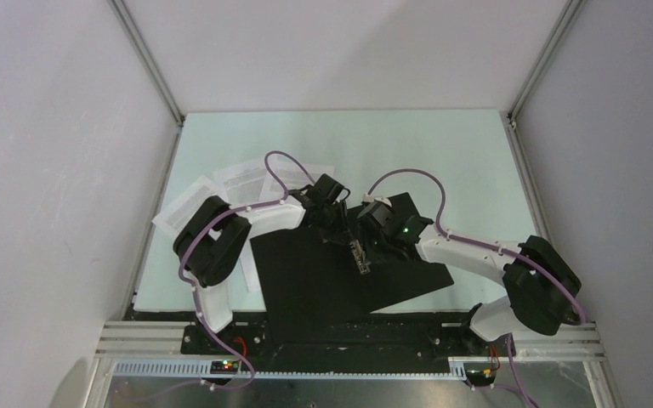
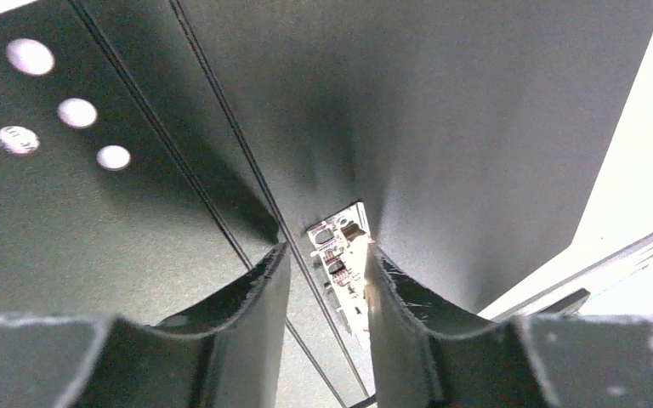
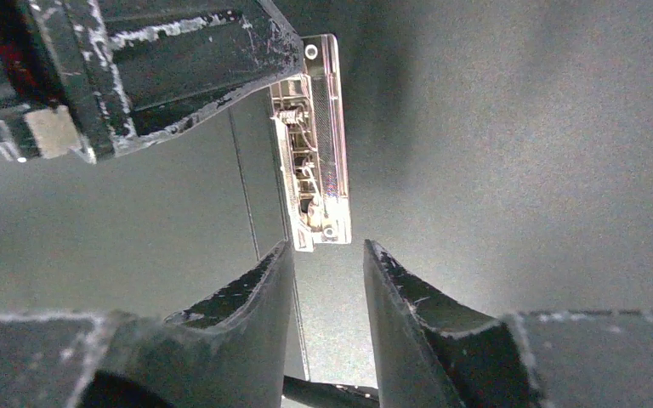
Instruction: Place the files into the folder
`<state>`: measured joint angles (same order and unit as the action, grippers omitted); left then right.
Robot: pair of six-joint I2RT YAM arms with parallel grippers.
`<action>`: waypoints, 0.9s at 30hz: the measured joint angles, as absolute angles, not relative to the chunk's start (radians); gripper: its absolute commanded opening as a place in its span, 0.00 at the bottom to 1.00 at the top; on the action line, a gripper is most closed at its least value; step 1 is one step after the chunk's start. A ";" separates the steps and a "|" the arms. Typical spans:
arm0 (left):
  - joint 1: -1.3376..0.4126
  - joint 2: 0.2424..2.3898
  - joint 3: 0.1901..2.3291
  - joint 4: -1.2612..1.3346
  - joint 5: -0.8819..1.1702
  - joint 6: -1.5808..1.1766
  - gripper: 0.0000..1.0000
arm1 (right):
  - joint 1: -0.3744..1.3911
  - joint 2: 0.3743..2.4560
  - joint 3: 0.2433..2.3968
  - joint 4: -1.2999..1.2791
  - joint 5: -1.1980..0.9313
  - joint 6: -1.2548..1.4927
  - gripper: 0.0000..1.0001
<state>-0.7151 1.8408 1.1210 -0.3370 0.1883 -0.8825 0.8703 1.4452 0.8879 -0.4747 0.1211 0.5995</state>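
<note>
The folder (image 1: 323, 285) lies open on the table, black inside up, with a metal clip (image 1: 360, 255) along its middle fold. The files (image 1: 247, 177), white printed sheets, lie loose beyond its far left corner, partly under my left arm. My left gripper (image 1: 338, 225) hovers low over the fold; in the left wrist view its jaws (image 2: 327, 255) stand apart with the clip (image 2: 340, 259) between them, against the right finger. My right gripper (image 1: 374, 240) is beside it, open (image 3: 327, 248), the clip (image 3: 313, 144) just ahead of its fingertips. The red outside is hidden.
One more white sheet (image 1: 189, 206) lies at the left edge of the pale green table (image 1: 442, 153). White walls and metal rails enclose the table. The left gripper's finger (image 3: 178, 59) shows in the right wrist view beside the clip.
</note>
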 measured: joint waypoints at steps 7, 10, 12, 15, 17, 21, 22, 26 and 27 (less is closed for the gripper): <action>-0.726 1.868 1.121 -0.313 0.196 -0.904 0.31 | 0.873 1.470 0.871 -0.455 0.097 0.603 0.36; -0.726 1.868 1.120 -0.313 0.194 -0.913 0.23 | 0.875 1.470 0.870 -0.442 0.097 0.603 0.36; -0.727 1.870 1.120 -0.311 0.190 -0.919 0.18 | 0.878 1.470 0.866 -0.431 0.097 0.605 0.35; -0.729 1.870 1.113 -0.303 0.183 -0.929 0.13 | 0.883 1.470 0.859 -0.424 0.096 0.611 0.34; -0.730 1.869 1.110 -0.297 0.183 -0.942 0.11 | 0.891 1.473 0.854 -0.418 0.096 0.614 0.34; -0.735 1.866 1.105 -0.291 0.171 -0.952 0.03 | 0.909 1.486 0.850 -0.410 0.096 0.621 0.33; -0.738 1.864 1.103 -0.290 0.167 -0.953 0.01 | 0.913 1.489 0.850 -0.408 0.097 0.622 0.33; -0.742 1.860 1.097 -0.284 0.154 -0.962 0.00 | 0.928 1.509 0.850 -0.404 0.099 0.630 0.32; -0.743 1.857 1.093 -0.279 0.151 -0.966 0.01 | 0.931 1.514 0.850 -0.403 0.101 0.632 0.32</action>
<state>-0.7433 1.8572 1.0927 -0.2790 0.1509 -0.9665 0.9306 1.5135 0.8505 -0.4034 0.1005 0.6323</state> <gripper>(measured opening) 0.130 0.327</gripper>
